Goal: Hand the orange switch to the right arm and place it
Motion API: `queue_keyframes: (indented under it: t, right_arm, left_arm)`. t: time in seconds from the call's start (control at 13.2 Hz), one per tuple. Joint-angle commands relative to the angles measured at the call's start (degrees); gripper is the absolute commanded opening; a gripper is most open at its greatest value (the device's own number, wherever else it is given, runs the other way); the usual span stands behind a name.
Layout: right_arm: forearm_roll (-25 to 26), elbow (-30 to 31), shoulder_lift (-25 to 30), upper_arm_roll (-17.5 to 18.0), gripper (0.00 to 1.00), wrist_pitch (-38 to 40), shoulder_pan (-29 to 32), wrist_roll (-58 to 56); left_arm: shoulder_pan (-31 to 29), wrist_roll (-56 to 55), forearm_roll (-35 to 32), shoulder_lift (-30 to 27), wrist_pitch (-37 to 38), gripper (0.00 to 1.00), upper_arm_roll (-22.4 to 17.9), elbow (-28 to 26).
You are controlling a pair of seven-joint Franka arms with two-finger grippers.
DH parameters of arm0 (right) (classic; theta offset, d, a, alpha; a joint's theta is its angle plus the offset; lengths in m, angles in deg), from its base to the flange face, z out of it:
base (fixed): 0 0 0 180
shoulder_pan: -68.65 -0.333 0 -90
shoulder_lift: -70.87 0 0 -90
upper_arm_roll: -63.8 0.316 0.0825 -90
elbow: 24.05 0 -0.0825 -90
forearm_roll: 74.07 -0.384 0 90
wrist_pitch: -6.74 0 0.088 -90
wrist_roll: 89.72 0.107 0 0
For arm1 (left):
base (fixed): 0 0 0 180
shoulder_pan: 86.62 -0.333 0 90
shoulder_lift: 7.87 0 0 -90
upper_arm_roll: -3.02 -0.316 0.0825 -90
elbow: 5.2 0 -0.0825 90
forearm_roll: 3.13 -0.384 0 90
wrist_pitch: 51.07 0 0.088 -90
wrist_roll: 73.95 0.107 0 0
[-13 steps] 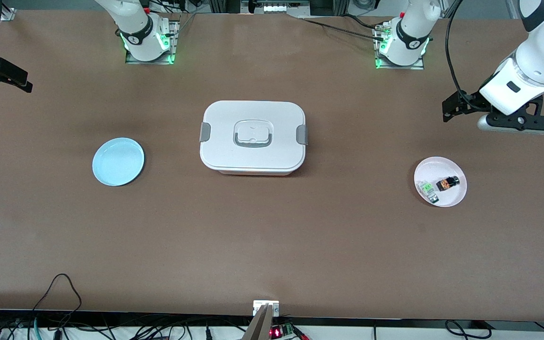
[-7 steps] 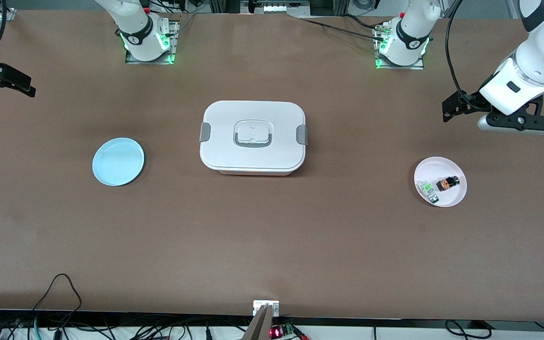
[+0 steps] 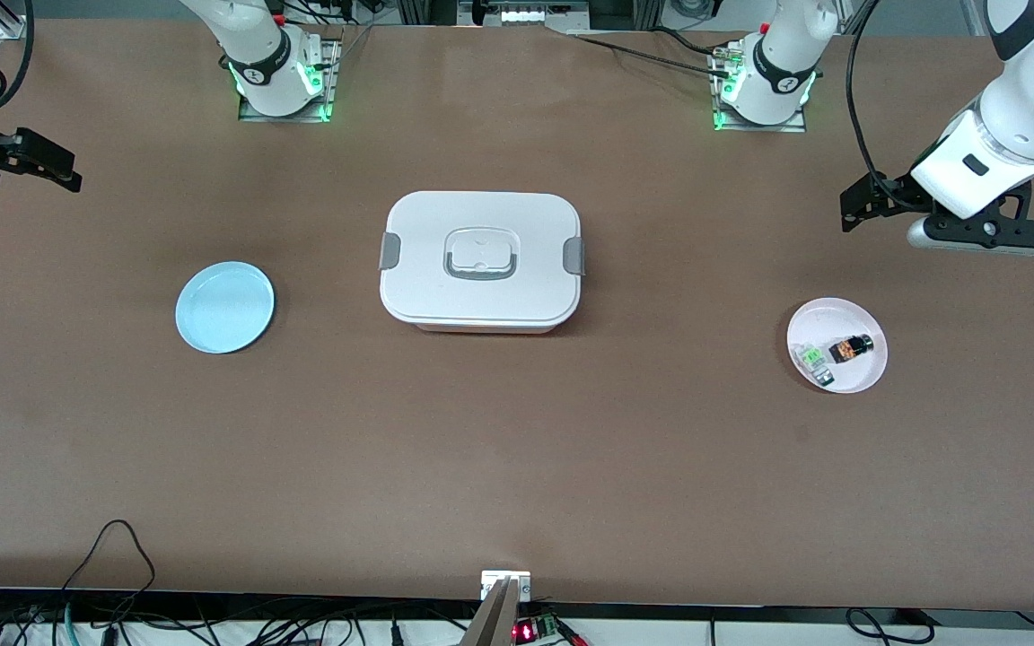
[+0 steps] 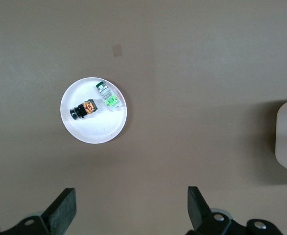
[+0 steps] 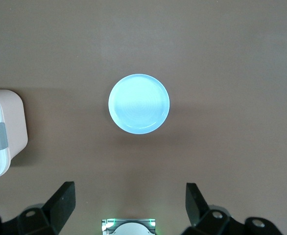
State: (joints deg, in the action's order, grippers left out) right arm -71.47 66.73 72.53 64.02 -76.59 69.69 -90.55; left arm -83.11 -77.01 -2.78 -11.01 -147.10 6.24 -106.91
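The orange switch (image 3: pixel 849 348), a tiny black part with an orange band, lies on its side in a small pale pink plate (image 3: pixel 827 318) toward the left arm's end of the table. In the left wrist view the switch (image 4: pixel 84 108) lies on the plate (image 4: pixel 97 129) next to a green-and-grey part (image 4: pixel 107 95). My left gripper (image 3: pixel 948 224) hangs open and empty over bare table beside that plate, and its own view shows the left gripper (image 4: pixel 131 200) with jaws wide apart. My right gripper (image 3: pixel 19 160) is open and empty over the table's edge at the right arm's end, its jaws spread in the right gripper (image 5: pixel 130 196) view.
A white lidded box (image 3: pixel 481 260) with grey latches stands in the middle of the table. A light blue plate (image 3: pixel 224 307) lies empty toward the right arm's end and shows in the right wrist view (image 5: pixel 138 103). The green-and-grey part (image 3: pixel 813 363) shares the pink plate.
The right gripper has drifted a little inward from the table's edge, toward the blue plate. The left arm and everything on the table have stayed still.
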Motion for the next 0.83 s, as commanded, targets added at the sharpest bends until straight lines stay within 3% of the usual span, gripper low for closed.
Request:
queue_keyframes:
  t: [0.0,0.76]
  right_arm:
    - [1.96,-0.43,0.46,-0.04,1.0,0.71,-0.51,-0.05]
    - [1.44,-0.16,-1.04,-0.13,1.0,0.97,-0.51,0.31]
  left_arm:
    - [0.27,0.06,-0.52,0.77,1.02,1.0,-0.06,1.33]
    - [0.18,0.85,0.36,2.35,3.04,1.0,-0.23,1.33]
